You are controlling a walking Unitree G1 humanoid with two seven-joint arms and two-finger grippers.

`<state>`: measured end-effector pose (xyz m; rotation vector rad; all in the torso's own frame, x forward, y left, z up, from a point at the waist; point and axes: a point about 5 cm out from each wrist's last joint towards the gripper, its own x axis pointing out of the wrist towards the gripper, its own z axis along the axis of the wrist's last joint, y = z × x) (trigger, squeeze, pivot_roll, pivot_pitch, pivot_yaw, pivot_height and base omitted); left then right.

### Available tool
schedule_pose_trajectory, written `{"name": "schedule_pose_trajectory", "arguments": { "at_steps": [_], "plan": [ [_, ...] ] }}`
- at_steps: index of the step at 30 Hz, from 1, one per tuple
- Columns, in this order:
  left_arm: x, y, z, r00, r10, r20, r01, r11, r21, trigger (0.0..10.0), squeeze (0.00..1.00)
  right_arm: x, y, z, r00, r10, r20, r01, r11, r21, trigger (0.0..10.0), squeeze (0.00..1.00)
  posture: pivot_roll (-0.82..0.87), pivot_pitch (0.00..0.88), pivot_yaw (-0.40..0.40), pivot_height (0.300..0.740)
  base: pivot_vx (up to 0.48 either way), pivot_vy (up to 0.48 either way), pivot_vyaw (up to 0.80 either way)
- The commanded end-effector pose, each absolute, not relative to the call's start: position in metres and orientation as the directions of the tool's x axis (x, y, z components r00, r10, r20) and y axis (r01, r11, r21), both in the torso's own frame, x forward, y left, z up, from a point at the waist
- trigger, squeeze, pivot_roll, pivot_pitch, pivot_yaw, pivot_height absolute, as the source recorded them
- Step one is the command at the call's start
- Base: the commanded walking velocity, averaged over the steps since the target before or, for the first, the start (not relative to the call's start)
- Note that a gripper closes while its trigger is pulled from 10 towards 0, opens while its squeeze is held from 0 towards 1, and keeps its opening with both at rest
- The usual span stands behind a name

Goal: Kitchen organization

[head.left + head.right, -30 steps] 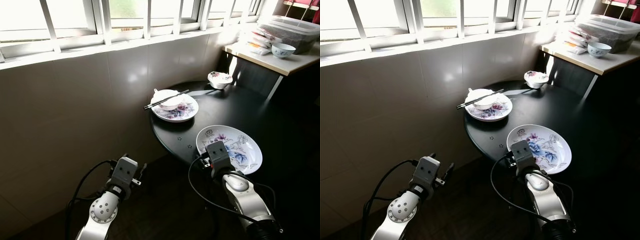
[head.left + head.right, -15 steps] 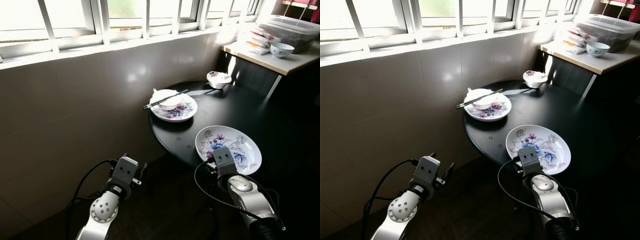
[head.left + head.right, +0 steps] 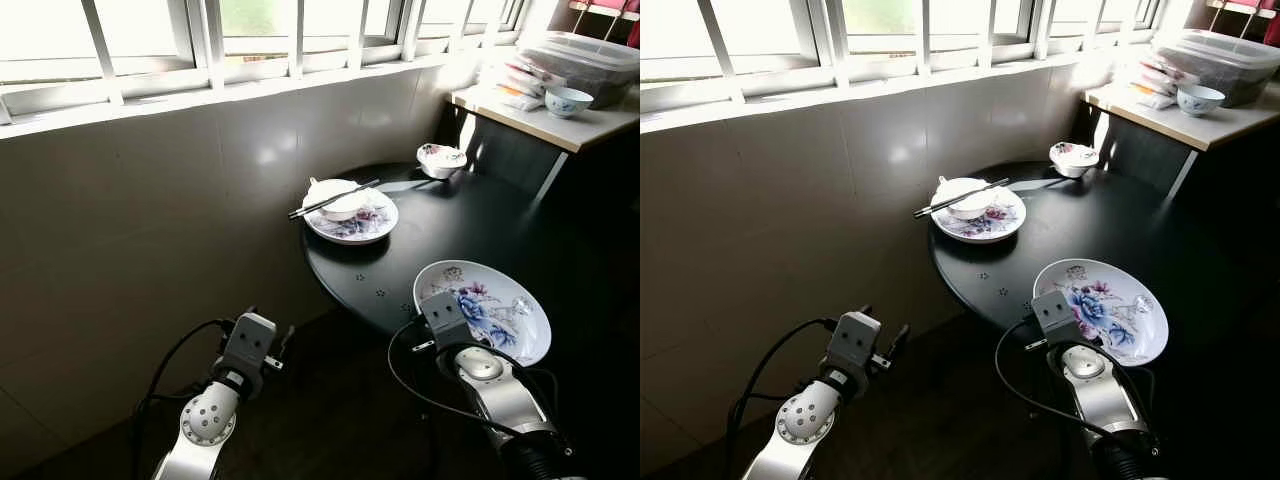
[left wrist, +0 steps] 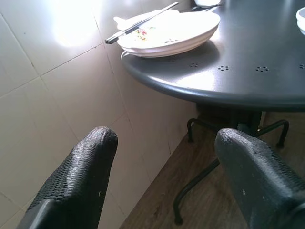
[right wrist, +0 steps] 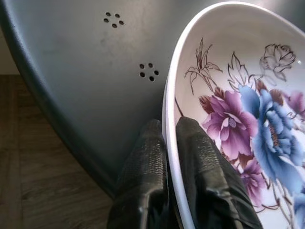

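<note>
The right pincer was clamped on the near rim of a floral plate — one finger under the rim and one inside it, with no gap left between them but the rim's thickness. The plate was tilted, its far edge raised, at the front edge of the round black desk. Big blue and purple flowers covered its white face.

Farther back on the desk, near the tiled wall, sat a second floral plate with a white bowl on it and a pair of dark chopsticks laid across the bowl. A small patterned bowl stood at the desk's far side, well apart from both plates.

The left pincer hung low beside the wall, above the wooden floor, its two fingers spread wide and holding nothing — it pointed toward the desk's metal legs.

To the right, a pale counter carried a blue-and-white bowl, a clear lidded container and some stacked packets. A barred window ran along the top of the wall.
</note>
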<state>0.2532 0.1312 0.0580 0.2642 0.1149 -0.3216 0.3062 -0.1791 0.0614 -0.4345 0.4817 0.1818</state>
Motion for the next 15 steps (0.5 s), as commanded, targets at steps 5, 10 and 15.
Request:
{"name": "schedule_pose_trajectory", "arguments": {
  "at_steps": [5, 10, 15],
  "plan": [
    [0.255, 0.131, 0.057, 0.942, -0.292, -0.162, 0.323, 0.921, 0.216, 10.0, 0.0, 0.306, -0.176, 0.069, 0.911, 0.06, -0.409, -0.278, 0.822, -0.498, 0.0, 0.0, 0.03, 0.0, -0.072, 0.74, 0.0, 0.0, 0.0],
    [0.255, 0.132, 0.057, 0.945, -0.29, -0.155, 0.318, 0.925, 0.209, 10.0, 0.0, 0.313, -0.176, 0.09, 0.972, 0.018, -0.233, -0.162, 0.77, -0.617, 0.0, 0.0, 0.03, 0.0, -0.072, 0.74, 0.0, 0.0, 0.0],
    [0.255, 0.132, 0.057, 0.945, -0.288, -0.152, 0.315, 0.926, 0.205, 10.0, 0.0, 0.317, -0.168, 0.109, 0.996, 0.047, -0.075, -0.085, 0.733, -0.675, 0.0, 0.0, 0.03, 0.0, -0.072, 0.74, 0.0, 0.0, 0.32]
  ]
}}
